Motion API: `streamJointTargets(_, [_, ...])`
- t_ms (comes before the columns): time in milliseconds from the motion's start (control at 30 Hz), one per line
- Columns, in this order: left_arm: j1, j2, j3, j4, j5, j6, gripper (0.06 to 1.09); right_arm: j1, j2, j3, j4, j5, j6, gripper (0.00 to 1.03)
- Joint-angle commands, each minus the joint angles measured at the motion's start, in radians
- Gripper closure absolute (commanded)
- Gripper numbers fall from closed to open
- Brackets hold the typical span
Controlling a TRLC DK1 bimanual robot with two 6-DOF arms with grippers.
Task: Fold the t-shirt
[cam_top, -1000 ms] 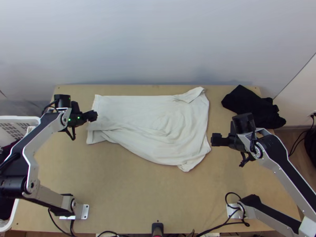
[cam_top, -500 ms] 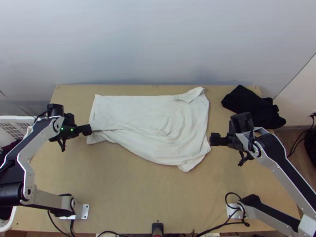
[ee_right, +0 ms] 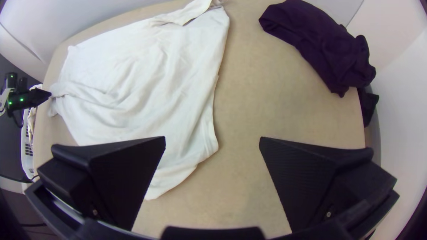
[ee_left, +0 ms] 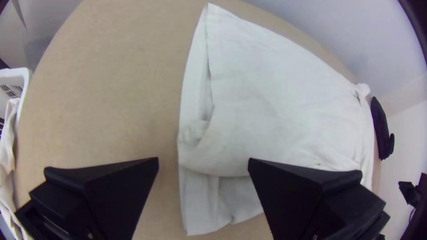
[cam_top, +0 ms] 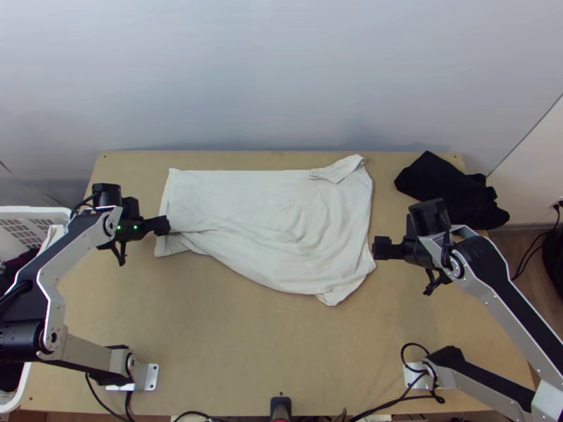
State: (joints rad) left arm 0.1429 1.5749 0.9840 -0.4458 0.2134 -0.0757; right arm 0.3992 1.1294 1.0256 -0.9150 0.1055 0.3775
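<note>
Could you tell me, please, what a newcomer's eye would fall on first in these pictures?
Probably the pale t-shirt, lying wide and wrinkled across the far half of the table, between the open left hand at one end and the open right hand near the other. Next would come the dark bunched cloth at the table's far right corner, standing out against the light wood.
</note>
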Motion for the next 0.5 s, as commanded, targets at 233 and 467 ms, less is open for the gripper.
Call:
streamJointTargets(233, [-0.031, 0.043, 0.012, 0.007, -0.020, -0.018, 0.39, -0.003, 0.003, 0.018, -0.007, 0.000, -0.008, 0.05])
streamJointTargets(467, [-0.037, 0.036, 0.012, 0.025, -0.020, -0.016, 0.90, 0.096, 0.015, 0.057, -0.110, -0.066, -0.025, 0.05])
